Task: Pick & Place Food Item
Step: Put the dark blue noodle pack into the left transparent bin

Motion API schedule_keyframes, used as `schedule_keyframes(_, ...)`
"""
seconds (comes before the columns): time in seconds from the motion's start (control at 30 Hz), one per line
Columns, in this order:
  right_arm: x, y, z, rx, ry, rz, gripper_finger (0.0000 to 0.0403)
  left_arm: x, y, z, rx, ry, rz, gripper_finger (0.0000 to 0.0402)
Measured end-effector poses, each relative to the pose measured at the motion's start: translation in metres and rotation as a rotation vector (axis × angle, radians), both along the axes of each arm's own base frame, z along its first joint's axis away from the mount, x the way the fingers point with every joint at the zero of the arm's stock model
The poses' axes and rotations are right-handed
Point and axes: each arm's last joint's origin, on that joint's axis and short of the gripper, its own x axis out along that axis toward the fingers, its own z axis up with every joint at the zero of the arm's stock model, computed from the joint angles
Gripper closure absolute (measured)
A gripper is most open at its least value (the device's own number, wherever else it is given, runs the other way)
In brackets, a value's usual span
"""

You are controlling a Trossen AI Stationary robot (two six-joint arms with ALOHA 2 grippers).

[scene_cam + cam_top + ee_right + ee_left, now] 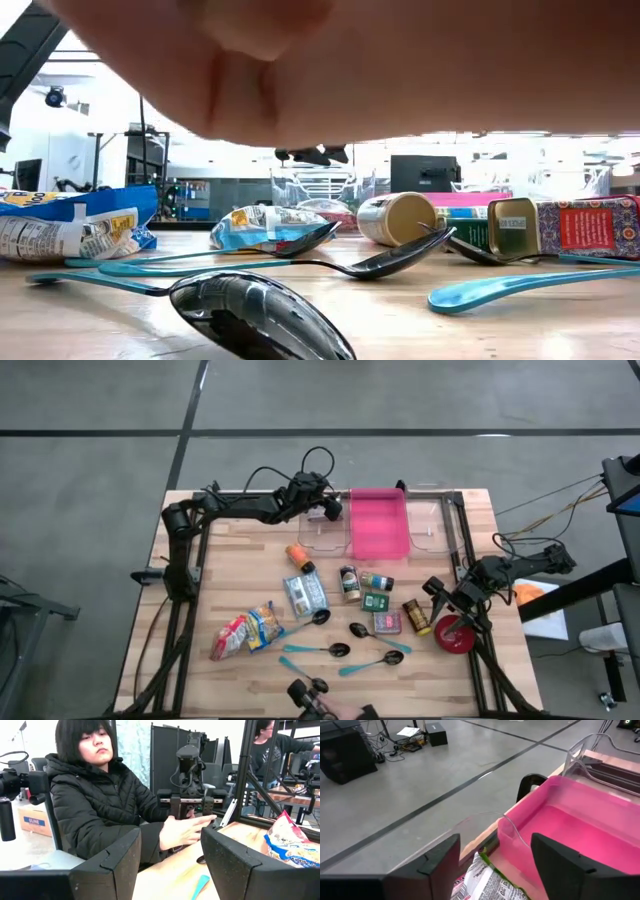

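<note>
My left gripper (328, 510) (495, 845) hangs over a clear bin (322, 535) at the table's far edge, fingers open. A crinkled white and green food packet (485, 882) shows low between the fingers, inside the clear bin's rim (512, 827); whether a finger touches it I cannot tell. A pink bin (380, 525) (580, 820) stands right beside the clear one. My right gripper (437, 592) (170, 835) waits open at the table's right side, with nothing between its fingers.
Mid-table lie an orange bottle (298, 555), a blue and white packet (305, 595), snack bags (245, 630), tins (375, 600) and several spoons (330, 650), with a red bowl at the table's right side. A second clear bin (430, 525) stands right of the pink one. A person's hand (350, 60) (185, 830) reaches over the near edge.
</note>
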Motion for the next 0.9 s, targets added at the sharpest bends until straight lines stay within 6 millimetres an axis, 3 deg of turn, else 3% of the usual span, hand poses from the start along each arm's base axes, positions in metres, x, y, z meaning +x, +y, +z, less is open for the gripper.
schedule_keyframes(0.2,0.000,0.000,0.000,0.000,0.000,0.000,0.0197,-0.001,-0.002,0.008,0.001,-0.015,-0.017,0.0137)
schedule_keyframes(0.5,0.000,0.000,0.000,0.000,-0.001,0.000,0.0197,-0.016,-0.022,0.049,-0.041,-0.023,-0.066,0.0137)
schedule_keyframes(0.9,0.000,0.000,0.000,0.001,0.000,0.000,0.0197,-0.052,-0.079,0.084,-0.204,0.218,-0.177,0.0136)
